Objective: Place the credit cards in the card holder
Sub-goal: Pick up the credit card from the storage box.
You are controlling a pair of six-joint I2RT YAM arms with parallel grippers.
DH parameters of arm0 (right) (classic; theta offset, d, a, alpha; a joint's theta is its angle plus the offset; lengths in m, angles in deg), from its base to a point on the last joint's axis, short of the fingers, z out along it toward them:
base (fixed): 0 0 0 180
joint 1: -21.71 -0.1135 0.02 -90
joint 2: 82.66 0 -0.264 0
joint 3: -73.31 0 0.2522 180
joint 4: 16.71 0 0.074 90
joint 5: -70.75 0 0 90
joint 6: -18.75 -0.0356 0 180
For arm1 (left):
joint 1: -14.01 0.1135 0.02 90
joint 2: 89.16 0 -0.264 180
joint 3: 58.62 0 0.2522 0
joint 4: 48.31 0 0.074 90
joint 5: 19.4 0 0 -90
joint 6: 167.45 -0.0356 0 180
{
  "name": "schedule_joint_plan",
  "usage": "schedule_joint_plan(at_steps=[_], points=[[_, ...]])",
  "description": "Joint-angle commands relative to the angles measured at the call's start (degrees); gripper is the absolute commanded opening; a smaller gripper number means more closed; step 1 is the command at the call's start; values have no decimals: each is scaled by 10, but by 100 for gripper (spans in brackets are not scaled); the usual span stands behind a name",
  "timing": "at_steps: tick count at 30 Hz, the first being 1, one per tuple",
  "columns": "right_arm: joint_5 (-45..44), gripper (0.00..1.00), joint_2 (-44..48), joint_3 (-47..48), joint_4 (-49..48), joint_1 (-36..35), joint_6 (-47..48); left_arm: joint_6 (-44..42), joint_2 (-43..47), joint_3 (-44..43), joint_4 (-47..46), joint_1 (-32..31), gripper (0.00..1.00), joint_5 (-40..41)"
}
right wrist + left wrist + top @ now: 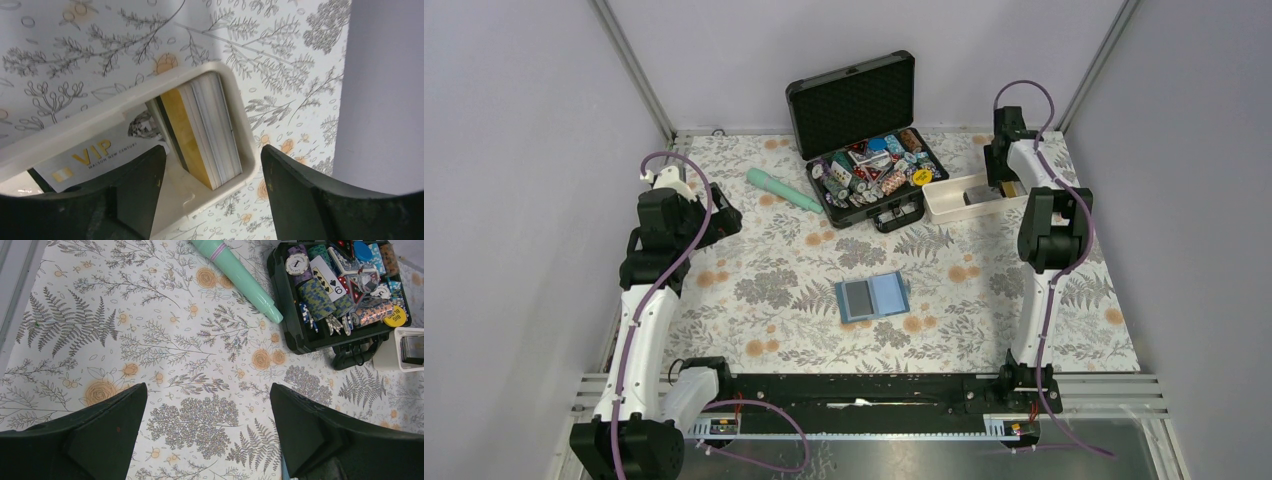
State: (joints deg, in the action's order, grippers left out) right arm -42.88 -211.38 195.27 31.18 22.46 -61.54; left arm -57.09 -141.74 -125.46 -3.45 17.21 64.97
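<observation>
Overhead, the teal card holder lay open and flat on the floral tablecloth, roughly midway between the two arms. The credit cards stood on edge, packed together at one end of the white tray: an orange-gold one with a dark stripe faced outward, with paler silver-grey ones behind it. A VIP card leaned in the tray beside them. The right gripper hung over that stack, its fingers spread wide to either side and gripping nothing. The left gripper was likewise parted and empty over the cloth, well apart from the holder. Ahead of it lay a mint-green cylinder, just beside the open black case of poker chips.
</observation>
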Motion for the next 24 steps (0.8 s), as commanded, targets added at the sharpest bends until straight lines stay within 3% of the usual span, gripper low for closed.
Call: schedule_joint_plan(at_steps=[1, 6, 14, 24], points=[[-29, 78, 21, 43, 3, -5, 16, -3, 11, 1, -30, -2, 99, -3], [-36, 84, -2, 60, 16, -2, 19, -4, 12, 1, -29, -3, 99, -1], [12, 84, -24, 74, 34, 8, 18, -5, 12, 1, -28, -4, 99, 0], [-30, 82, -52, 83, 44, 10, 19, -5, 12, 1, -28, -4, 99, 1]])
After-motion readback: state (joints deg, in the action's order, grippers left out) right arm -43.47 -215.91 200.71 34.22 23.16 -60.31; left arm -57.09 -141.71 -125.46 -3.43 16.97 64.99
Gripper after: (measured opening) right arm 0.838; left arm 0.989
